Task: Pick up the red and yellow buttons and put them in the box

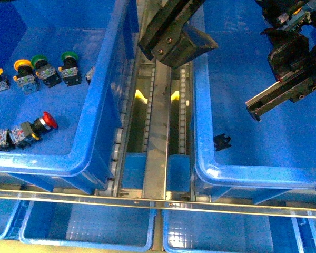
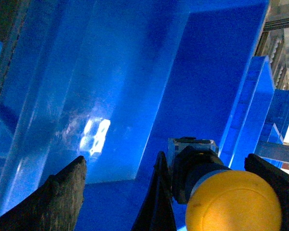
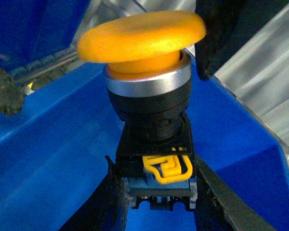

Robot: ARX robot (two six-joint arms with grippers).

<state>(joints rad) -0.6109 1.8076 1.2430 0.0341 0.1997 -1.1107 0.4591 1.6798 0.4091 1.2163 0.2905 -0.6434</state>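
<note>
My right fingers [image 3: 98, 211] were clamped on a yellow button [image 3: 142, 33] by its contact block, over the box [image 1: 210, 171]; my left fingers [image 2: 279, 192] held nothing. I saw no button on the box floor. The source bin [image 1: 68, 163] showed one red button [image 1: 37, 125], one loose yellow button [image 1: 25, 73], two green buttons [image 1: 45, 68], others cut off

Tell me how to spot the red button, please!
Look in the big blue bin on the left, down near its front edge. The red button lies there on the bin's floor, tipped onto its side. It is the only one showing a red cap; the row of buttons behind it has yellow or green caps.
</note>
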